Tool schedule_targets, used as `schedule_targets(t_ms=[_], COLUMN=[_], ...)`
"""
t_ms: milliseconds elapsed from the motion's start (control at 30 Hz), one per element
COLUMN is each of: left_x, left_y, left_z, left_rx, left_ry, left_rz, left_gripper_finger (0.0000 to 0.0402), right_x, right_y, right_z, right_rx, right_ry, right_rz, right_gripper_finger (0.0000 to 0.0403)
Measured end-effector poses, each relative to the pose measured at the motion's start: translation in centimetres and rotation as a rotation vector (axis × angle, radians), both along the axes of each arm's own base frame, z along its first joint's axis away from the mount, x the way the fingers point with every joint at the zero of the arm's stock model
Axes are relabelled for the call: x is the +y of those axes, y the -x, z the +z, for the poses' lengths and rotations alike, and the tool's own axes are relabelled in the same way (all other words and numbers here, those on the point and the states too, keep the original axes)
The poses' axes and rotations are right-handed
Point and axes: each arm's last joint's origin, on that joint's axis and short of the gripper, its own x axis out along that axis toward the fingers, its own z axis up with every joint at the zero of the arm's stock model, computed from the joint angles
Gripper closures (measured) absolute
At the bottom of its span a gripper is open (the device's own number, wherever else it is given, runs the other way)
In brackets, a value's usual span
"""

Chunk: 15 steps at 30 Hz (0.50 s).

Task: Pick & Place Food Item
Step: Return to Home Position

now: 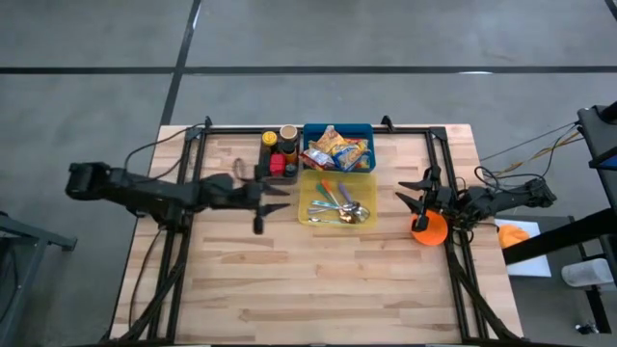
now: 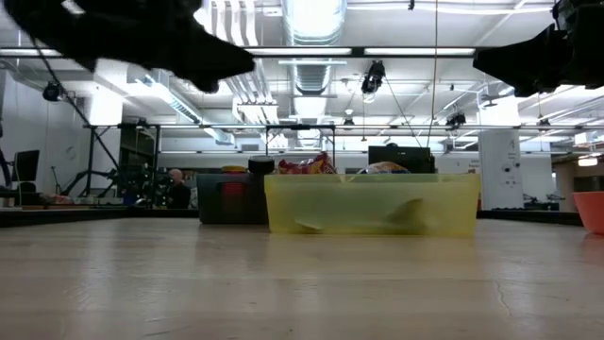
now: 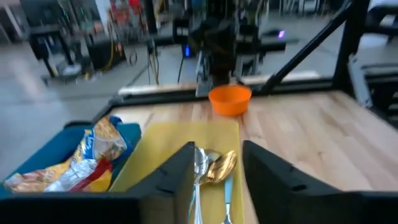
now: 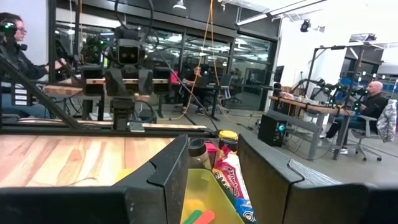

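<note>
Left pincer (image 1: 278, 199) partly open, empty, beside yellow bin (image 1: 303, 207) — spoons (image 1: 339, 204) inside, slantwise, bowls toward the right arm (image 1: 501, 198)

i work at a pale wooden table (image 1: 318, 280) on a grey concrete floor (image 1: 386, 39) crossed by dark lines (image 1: 386, 69). long strip lights (image 2: 311, 14) and ribbed silver ducts (image 2: 311, 80) hang overhead. beyond my table stand dark-framed glass partitions (image 4: 186, 56) and desks (image 4: 305, 102) where a few people (image 4: 375, 99) sit.
</note>
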Motion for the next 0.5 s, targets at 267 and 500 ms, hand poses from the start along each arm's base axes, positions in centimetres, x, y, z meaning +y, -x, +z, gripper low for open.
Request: schedule_targets(t_ms=[267, 500], left_x=[-0.1, -0.2], left_y=[5.8, 9.3], left_z=[-2.8, -5.2], left_rx=[-0.143, -0.205], left_ry=[-0.01, -0.011], left_rz=[0.003, -0.005], left_gripper_finger=[0.0391, 0.0399], right_x=[0.0, 0.0], right_y=[0.0, 0.0], right_z=[0.0, 0.0], right_rx=[0.0, 0.0], right_ry=[0.0, 0.0], right_rz=[-0.001, 0.0], right_gripper_finger=[0.0264, 0.0264])
